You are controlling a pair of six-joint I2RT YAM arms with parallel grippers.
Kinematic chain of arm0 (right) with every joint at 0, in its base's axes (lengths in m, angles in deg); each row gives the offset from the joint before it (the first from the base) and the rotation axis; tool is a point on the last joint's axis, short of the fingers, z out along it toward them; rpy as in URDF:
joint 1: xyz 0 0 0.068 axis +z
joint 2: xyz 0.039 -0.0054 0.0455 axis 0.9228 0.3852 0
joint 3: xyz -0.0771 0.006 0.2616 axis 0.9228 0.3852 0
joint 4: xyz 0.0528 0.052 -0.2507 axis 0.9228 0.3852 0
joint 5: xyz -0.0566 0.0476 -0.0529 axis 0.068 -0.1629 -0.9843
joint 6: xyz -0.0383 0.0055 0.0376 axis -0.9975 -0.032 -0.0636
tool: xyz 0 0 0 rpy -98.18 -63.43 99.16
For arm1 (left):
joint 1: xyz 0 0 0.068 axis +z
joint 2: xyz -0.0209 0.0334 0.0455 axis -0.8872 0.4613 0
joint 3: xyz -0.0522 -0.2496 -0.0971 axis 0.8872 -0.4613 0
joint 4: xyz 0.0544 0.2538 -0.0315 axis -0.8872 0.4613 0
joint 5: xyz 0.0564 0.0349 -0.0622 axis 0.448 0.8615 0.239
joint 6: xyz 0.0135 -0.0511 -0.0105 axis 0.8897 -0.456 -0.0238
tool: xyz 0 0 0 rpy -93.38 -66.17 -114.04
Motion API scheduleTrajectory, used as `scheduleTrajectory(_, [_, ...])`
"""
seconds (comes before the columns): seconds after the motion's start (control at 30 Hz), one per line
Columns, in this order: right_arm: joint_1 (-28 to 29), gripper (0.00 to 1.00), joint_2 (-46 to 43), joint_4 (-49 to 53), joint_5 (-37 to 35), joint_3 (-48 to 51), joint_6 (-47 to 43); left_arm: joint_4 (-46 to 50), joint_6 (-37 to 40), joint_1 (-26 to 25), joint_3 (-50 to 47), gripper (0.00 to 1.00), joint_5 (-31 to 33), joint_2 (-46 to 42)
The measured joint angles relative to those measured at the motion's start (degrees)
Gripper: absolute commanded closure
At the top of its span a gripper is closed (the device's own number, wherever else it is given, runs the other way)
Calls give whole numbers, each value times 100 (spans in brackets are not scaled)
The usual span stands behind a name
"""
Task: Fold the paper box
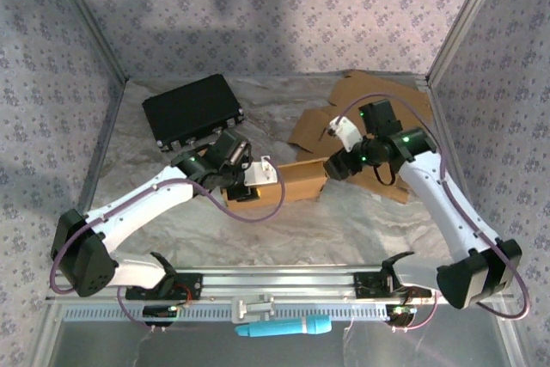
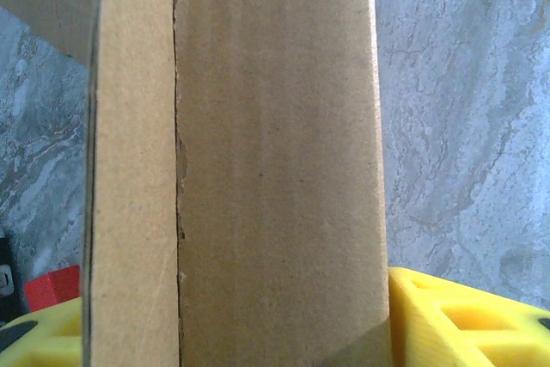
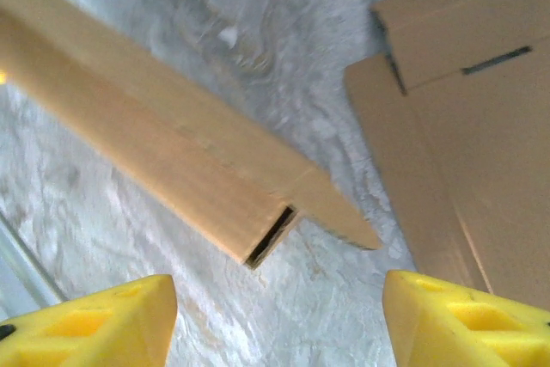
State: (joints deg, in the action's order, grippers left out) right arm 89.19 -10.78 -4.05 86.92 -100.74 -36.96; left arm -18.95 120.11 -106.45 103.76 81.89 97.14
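Note:
The paper box (image 1: 288, 185) is a long, flat brown cardboard sleeve held up over the middle of the table. My left gripper (image 1: 245, 186) is shut on its left end. In the left wrist view the box (image 2: 275, 169) runs up between the yellow fingers (image 2: 455, 315), touching both. My right gripper (image 1: 333, 165) hovers at the box's right end, open, with nothing between its yellow fingers (image 3: 94, 324). The right wrist view shows that end of the box (image 3: 172, 152), with a dark slit at its mouth and a pointed flap sticking out. The end lies ahead of the open right gripper (image 3: 279, 315), not touching it.
Flat brown cardboard sheets (image 1: 344, 118) lie at the back right, just beyond the right gripper, and appear as cardboard sheets (image 3: 473, 126) in the right wrist view. A black case (image 1: 191, 111) sits at the back left. A blue tool (image 1: 284, 327) lies beyond the front rail. Patterned walls enclose the table.

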Motion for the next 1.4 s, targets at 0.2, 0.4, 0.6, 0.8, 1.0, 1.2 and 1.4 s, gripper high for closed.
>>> scheduleTrajectory(0.2, [133,32,278,199,-289,-70,-686,22,87,114,0,42,-155,0])
scheduleTrajectory(0.4, [133,32,627,114,-527,-286,-938,39,142,146,0,42,-212,-2])
scheduleTrajectory(0.6, [157,56,876,83,-553,-474,-997,44,146,195,0,42,-282,-2])
scheduleTrajectory(0.8, [184,67,925,81,-514,-498,-927,44,146,205,0,42,-297,-2])
scheduleTrajectory(1.0, [184,77,933,79,-466,-498,-817,44,146,205,0,42,-297,-2])
scheduleTrajectory(1.2, [192,83,975,85,-413,-498,-719,42,146,219,0,42,-297,-2])
scheduleTrajectory(1.4, [249,91,1003,133,-391,-522,-509,42,144,219,0,42,-297,-2])
